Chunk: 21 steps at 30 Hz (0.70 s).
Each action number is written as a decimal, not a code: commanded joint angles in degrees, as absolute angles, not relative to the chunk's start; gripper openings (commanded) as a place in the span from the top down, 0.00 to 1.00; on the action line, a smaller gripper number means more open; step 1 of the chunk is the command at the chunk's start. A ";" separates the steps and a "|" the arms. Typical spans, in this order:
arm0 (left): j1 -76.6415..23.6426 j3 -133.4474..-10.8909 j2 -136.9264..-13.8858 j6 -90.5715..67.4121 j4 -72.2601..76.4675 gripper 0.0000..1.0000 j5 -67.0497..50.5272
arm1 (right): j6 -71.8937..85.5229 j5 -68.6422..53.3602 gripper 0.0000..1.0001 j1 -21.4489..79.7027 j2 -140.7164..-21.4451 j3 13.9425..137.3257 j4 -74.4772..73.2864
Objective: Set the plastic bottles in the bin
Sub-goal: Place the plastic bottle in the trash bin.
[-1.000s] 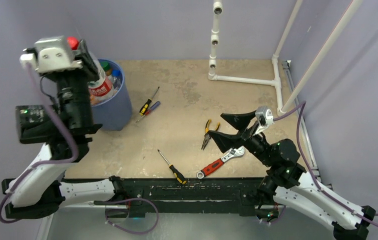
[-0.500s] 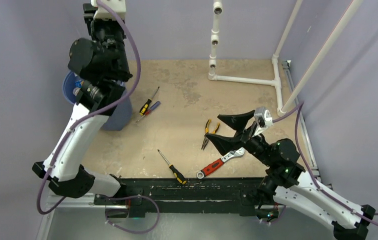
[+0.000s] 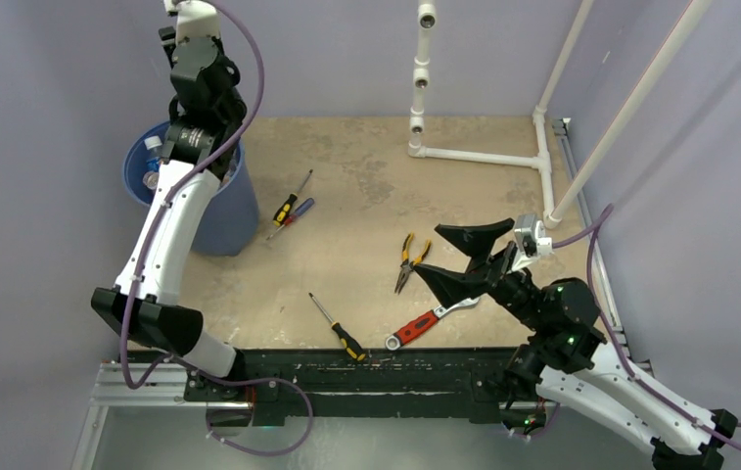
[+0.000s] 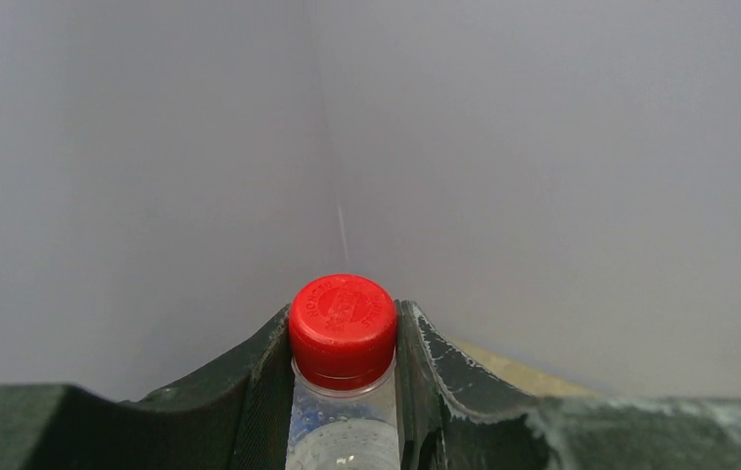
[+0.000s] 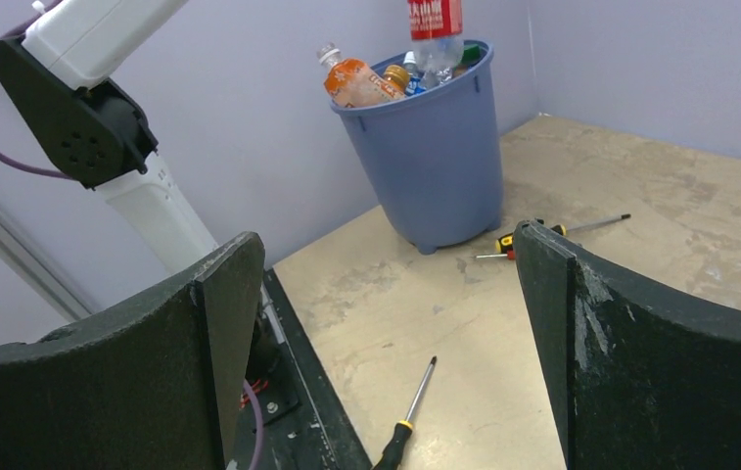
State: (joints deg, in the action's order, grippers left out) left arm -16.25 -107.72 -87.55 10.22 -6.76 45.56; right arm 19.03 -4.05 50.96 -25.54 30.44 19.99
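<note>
A clear plastic bottle with a red cap (image 4: 343, 328) is held at its neck by my left gripper (image 4: 344, 377), which is shut on it. From the right wrist view the same bottle, with its red label (image 5: 435, 24), hangs upright over the blue bin (image 5: 435, 147), its lower end among the bottles there. An orange-filled bottle (image 5: 354, 83) and others stick out of the bin (image 3: 200, 211). The left arm (image 3: 195, 93) stretches over the bin and hides its own gripper from above. My right gripper (image 3: 439, 257) hovers open over the table's right half, holding nothing.
Pliers (image 3: 407, 259), a red-handled wrench (image 3: 432, 318) and a yellow-and-black screwdriver (image 3: 339, 328) lie near the right gripper. Two more screwdrivers (image 3: 291, 208) lie beside the bin. A white pipe frame (image 3: 479, 155) stands at the back right, against the walls.
The left arm has come down lower and shifted across over the bin, carrying the red-capped bottle. The right gripper has shifted slightly right and stays open.
</note>
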 commanded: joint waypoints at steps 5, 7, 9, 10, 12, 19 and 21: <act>-3.24 -95.53 -83.35 -10.56 -12.88 1.00 40.04 | 18.80 -5.60 0.01 51.06 -26.90 29.67 21.68; -1.44 -92.50 -81.96 -12.38 -12.79 1.00 38.21 | 18.96 -5.72 0.01 51.06 -27.14 29.62 21.66; -0.15 -89.59 -80.90 -14.55 -12.56 1.00 36.29 | 19.03 -5.40 0.01 51.06 -27.18 29.62 21.35; 1.05 -88.26 -80.52 -15.69 -12.35 1.00 35.22 | 18.99 -5.22 0.01 51.06 -27.09 29.69 21.09; 2.33 -85.93 -80.12 -17.63 -12.22 1.00 33.56 | 18.99 -4.72 0.01 51.06 -26.84 29.79 20.65; 6.99 -82.18 -78.60 -23.93 -10.81 1.00 26.60 | 18.98 -3.78 0.01 51.06 -26.85 30.06 19.91; 7.35 -82.39 -77.17 -24.08 -8.82 1.00 26.36 | 18.98 -3.71 0.01 51.06 -27.10 30.10 20.08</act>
